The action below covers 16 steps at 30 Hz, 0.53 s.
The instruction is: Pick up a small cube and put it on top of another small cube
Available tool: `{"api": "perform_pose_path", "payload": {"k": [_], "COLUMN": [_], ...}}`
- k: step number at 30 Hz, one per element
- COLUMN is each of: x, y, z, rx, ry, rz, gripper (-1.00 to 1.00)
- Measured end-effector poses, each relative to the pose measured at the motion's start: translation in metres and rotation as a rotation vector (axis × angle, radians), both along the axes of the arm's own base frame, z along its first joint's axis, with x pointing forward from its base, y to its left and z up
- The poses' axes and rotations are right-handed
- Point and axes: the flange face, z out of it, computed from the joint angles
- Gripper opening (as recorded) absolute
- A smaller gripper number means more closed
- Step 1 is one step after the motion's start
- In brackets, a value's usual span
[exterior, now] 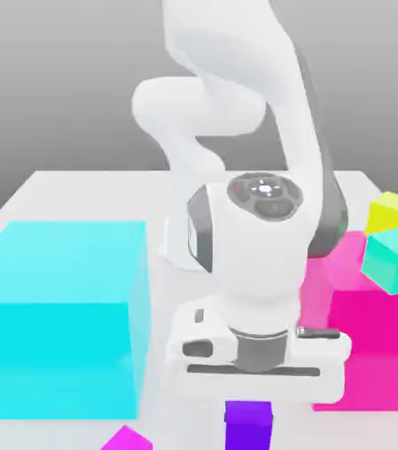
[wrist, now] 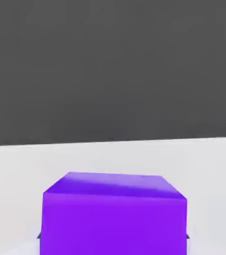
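judging by its plain, flat faces, we expect the small violet cube (wrist: 113, 224) to handle as a light, stiff block, unlikely to crush; how slippery it is, we cannot tell. we see the end effector (wrist: 113, 236) clamped on it, pads against two opposite sides, below the hand in the exterior view. we would keep that hold, level and centred, since an off-centre pinch could let it twist. its underside is cut off in both views, so we cannot tell whether it touches the surface (exterior: 184, 308). the small magenta cube (exterior: 126, 440) is cropped too, and the hand partly covers the big pink cube (exterior: 369, 352).
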Motion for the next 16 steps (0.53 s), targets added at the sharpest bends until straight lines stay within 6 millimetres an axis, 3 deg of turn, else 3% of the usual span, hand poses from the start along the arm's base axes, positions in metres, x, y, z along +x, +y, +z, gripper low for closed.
{"api": "perform_pose_path", "payload": {"k": [9, 13, 14, 16], "x": [0.006, 0.006, 0.005, 0.005], "y": [-0.105, -0.114, -0.114, -0.114], "z": [0.034, -0.012, -0.02, -0.02], "rx": [0.01, 0.012, 0.012, 0.012], "ry": [-0.007, -0.009, -0.009, -0.009], "rz": [-0.141, -0.152, -0.153, -0.153], "gripper": [-1.0, -1.0, 1.0, 1.0]}}
